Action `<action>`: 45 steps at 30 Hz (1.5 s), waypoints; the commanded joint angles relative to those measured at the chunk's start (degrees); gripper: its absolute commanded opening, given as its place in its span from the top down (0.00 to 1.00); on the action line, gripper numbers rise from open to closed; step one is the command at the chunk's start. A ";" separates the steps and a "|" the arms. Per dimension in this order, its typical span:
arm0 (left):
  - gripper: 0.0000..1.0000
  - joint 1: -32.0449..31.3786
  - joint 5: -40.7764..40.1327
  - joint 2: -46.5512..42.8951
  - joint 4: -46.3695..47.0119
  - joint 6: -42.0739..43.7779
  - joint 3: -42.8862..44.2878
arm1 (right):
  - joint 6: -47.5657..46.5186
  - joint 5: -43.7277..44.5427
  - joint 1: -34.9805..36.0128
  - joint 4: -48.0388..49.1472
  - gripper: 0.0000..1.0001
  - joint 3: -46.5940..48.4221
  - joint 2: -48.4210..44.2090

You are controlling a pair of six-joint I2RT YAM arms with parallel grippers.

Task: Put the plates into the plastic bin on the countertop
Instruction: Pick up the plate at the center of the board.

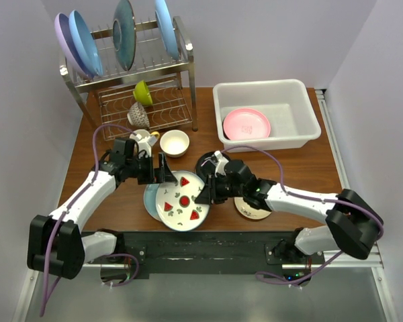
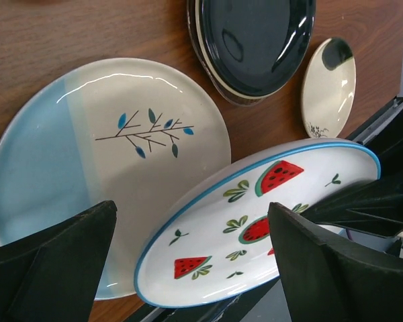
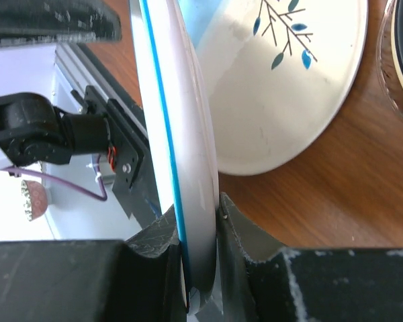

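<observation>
The white plate with red fruit slices (image 1: pixel 183 201) is tilted up above the teal-and-cream plate (image 1: pixel 150 198) on the countertop (image 1: pixel 309 168). My right gripper (image 1: pixel 205 194) is shut on its right rim, with the rim (image 3: pixel 181 134) pinched between the fingers (image 3: pixel 154 248). My left gripper (image 1: pixel 162 171) stands open by the plate's upper left edge, and the plate (image 2: pixel 255 228) shows between its spread fingers without touching them. A glossy black plate (image 1: pixel 208 163) lies behind on a stack. A small cream plate (image 1: pixel 252 209) lies under the right arm. A pink plate (image 1: pixel 246 123) lies in the white plastic bin (image 1: pixel 302 127).
A steel wire rack (image 1: pixel 148 74) at the back left holds lilac, blue and dark teal plates upright, with a green cup (image 1: pixel 143 92) on its lower shelf. A small cream bowl (image 1: pixel 174 142) sits in front of the rack, just behind the left gripper.
</observation>
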 commanded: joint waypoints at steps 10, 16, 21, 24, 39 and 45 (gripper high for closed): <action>0.00 0.36 -4.20 -5.27 1.45 -0.37 4.41 | -3.59 1.86 0.10 -7.23 1.00 2.93 -14.53; 0.00 0.89 -5.00 -7.82 2.07 -0.63 4.93 | -6.92 7.13 0.10 -14.87 1.00 4.07 -17.88; 0.00 1.06 -5.00 -8.09 1.72 -0.37 5.37 | -9.48 12.14 0.01 -21.03 1.00 6.18 -20.87; 0.00 1.15 -4.82 -7.65 1.54 -0.28 5.37 | -10.71 14.95 0.01 -24.02 1.00 8.19 -22.01; 0.00 1.15 -3.06 -6.51 2.33 -0.46 3.88 | -11.33 26.21 -2.71 -31.85 1.00 16.81 -22.28; 0.00 1.15 -3.06 -6.16 2.24 -0.10 3.62 | -11.59 20.70 -9.90 -31.15 1.00 20.77 -19.29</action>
